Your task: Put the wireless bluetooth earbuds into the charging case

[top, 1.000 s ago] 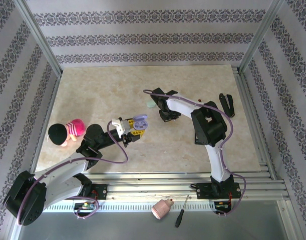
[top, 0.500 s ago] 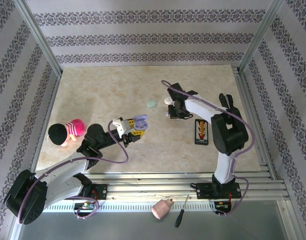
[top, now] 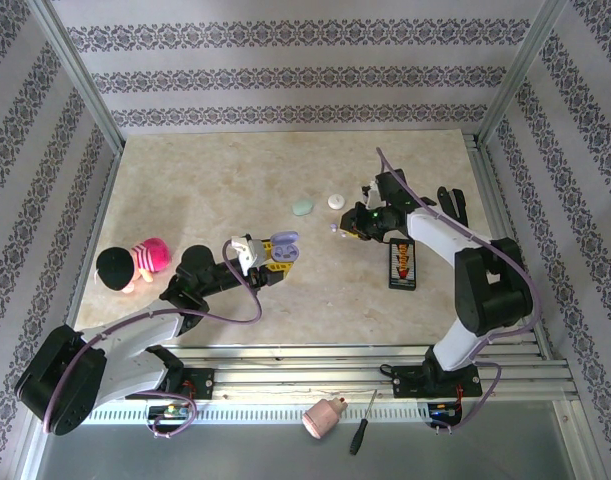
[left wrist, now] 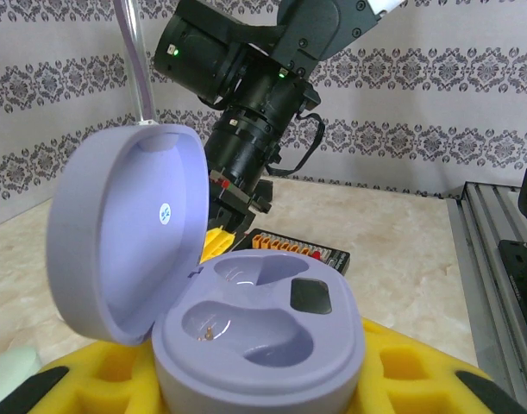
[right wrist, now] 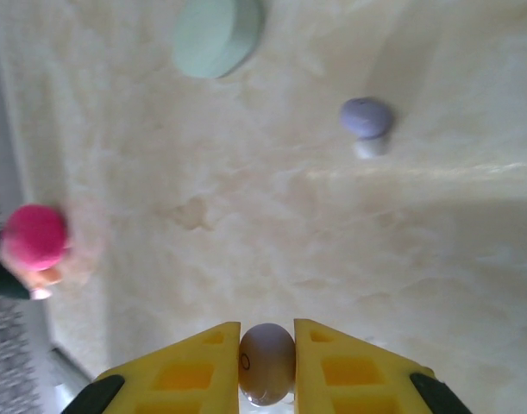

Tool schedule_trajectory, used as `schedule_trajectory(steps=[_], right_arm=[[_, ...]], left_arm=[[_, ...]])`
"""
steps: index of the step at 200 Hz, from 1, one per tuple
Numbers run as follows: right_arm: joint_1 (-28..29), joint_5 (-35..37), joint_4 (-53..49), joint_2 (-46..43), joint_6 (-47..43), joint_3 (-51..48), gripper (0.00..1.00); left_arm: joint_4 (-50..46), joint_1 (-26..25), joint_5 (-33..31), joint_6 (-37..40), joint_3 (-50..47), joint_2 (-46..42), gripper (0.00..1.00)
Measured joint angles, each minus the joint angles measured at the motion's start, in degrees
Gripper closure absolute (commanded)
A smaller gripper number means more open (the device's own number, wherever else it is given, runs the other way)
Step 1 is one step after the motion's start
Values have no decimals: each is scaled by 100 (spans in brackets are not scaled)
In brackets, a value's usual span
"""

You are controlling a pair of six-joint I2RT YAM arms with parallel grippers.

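Nothing legible anywhere. In the left wrist view, left of centre, the raised lid of the lilac charging case (left wrist: 254, 345) carries a small round blue mark (left wrist: 164, 210), too tiny to read. Orange printing on the black card (left wrist: 299, 253) behind it is illegible too.

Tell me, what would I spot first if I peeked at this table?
Probably the open purple case, held by the left gripper near the middle of the table. Next, the right gripper, pinching a tiny pale earbud a little to the right of the case. A pink doll with a black hat lies at the table's left edge.
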Motion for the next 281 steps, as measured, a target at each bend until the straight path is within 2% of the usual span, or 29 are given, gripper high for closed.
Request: schedule_trajectory(steps=[44, 172, 186, 222, 281], right_arm=[[-76, -970, 741, -341, 590, -363, 82], [-50, -2253, 2201, -1233, 1648, -833, 82], [15, -2312, 2194, -1397, 1497, -831, 87], [387, -2474, 1897, -1801, 649, -772, 86], [1023, -2490, 1427, -1956, -468, -544, 85]], left_arm=[[48, 0, 48, -57, 20, 46, 68], [173, 0, 61, -223, 271, 350, 68], [173, 0, 66, -260, 293, 378, 68], [173, 0, 109, -374, 407, 481, 68], [168, 0, 236, -461, 535, 481, 68]])
